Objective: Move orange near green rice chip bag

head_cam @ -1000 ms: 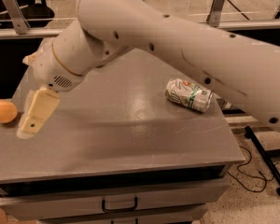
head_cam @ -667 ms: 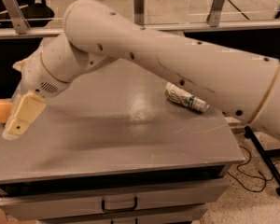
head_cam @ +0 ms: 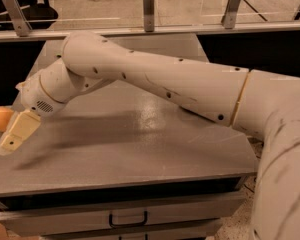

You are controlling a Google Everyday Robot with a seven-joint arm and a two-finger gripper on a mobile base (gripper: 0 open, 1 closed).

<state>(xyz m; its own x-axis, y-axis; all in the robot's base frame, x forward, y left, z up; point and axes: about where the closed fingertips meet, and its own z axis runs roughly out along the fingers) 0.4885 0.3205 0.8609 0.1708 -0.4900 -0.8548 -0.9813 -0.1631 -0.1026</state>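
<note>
The orange (head_cam: pixel 0 118) is a small round orange-yellow fruit at the far left edge of the grey table (head_cam: pixel 140 154). My gripper (head_cam: pixel 10 140) hangs from the arm's wrist (head_cam: pixel 42 96), right beside the orange and a little in front of it, low over the table's left edge. I cannot tell whether it touches the orange. The green rice chip bag is out of view. My arm (head_cam: pixel 180 86) stretches from the right across the whole table and hides the area behind it.
A drawer with a dark handle (head_cam: pixel 127 219) runs under the table's front edge. A rail with metal posts (head_cam: pixel 148 6) stands behind the table. The floor lies flat below the table's right side (head_cam: pixel 250 184).
My arm has swung further left and the gripper has come down next to the orange. The white-and-green can seen earlier on the right is now hidden behind the arm.
</note>
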